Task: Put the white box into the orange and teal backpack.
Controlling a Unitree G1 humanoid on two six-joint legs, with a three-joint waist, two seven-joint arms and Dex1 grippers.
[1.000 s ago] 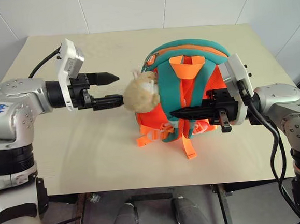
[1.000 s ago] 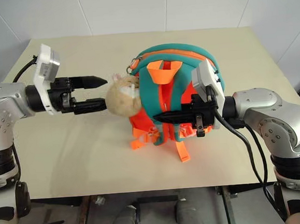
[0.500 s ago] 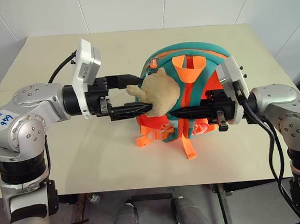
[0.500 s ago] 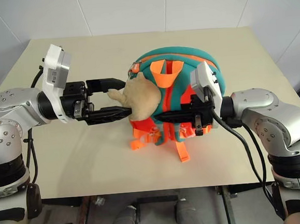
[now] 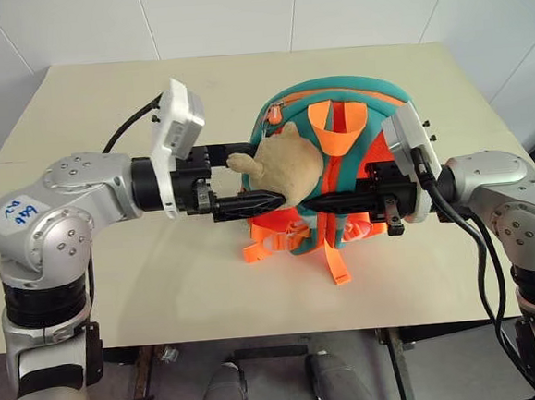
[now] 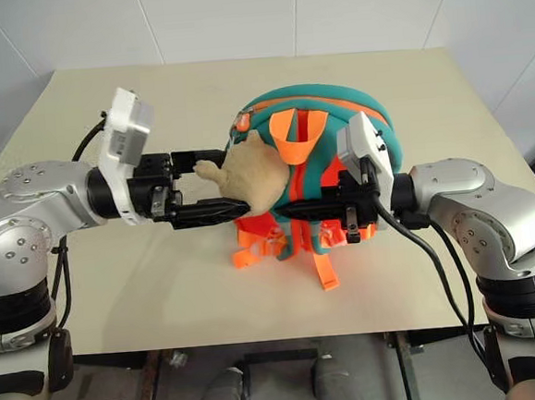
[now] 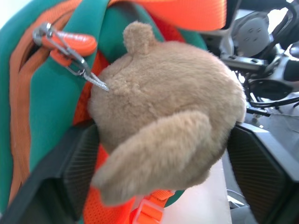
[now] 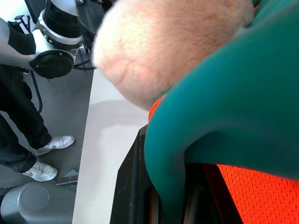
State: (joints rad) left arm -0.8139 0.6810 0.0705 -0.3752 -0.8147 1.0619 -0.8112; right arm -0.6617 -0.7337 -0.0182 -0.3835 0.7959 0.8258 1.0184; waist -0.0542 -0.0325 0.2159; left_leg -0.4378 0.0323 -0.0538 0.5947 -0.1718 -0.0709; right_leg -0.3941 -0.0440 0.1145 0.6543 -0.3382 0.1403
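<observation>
The orange and teal backpack (image 5: pixel 339 171) stands upright at the centre of the head view on the pale table (image 5: pixel 117 295), its straps facing the camera, and the white box cannot be made out anywhere, so whether it already sits inside the bag is impossible to tell. The left gripper (image 5: pixel 252 175) reaches in from the left of the frame with its two black fingers set wide on either side of the tan plush hamster (image 5: pixel 283 166); in the left wrist view the toy sits between the pads, though whether they press it is unclear. The right gripper (image 5: pixel 328 201), coming from the right of the frame, is pinched narrow on a teal strap of the bag. The risk is that the left fingers close on the soft toy instead of the orange zipper pull (image 7: pixel 70 44) just beside it, tugging the charm on its clip and dragging or tipping the bag while the zip stays untouched; the right pinch on thin trim could also slip if the bag is pulled leftward
</observation>
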